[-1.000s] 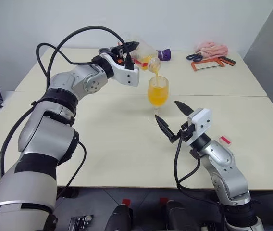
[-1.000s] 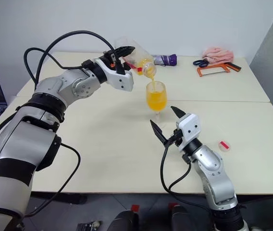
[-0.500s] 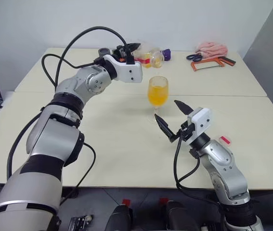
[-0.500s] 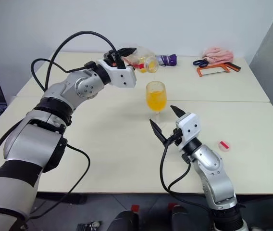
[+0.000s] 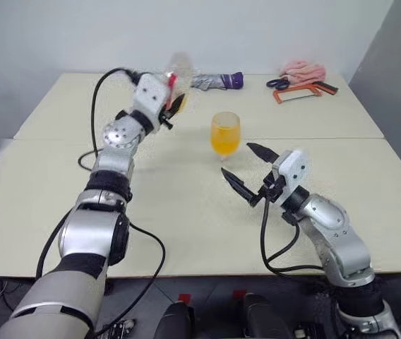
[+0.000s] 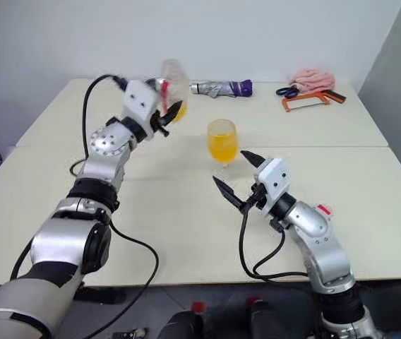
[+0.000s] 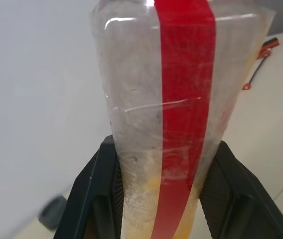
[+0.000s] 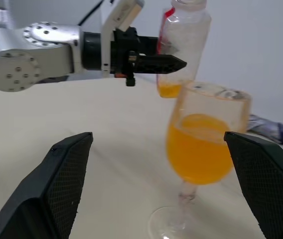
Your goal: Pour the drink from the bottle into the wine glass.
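Half-full wine glass (image 5: pixel 225 133) holds drink (image 8: pixel 200 154); left jaws clamp nearly empty bottle (image 8: pixel 181 45) (upright); right jaws (image 5: pixel 250 169) apart.

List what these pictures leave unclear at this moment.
- Bottle: blurred in both eye views; its mouth is cut off by the top edge in the left wrist view, so a cap cannot be judged.
- Drink left in the bottle: partly hidden behind the glass in the right wrist view.
- Glass foot: cut off by that view's bottom edge.
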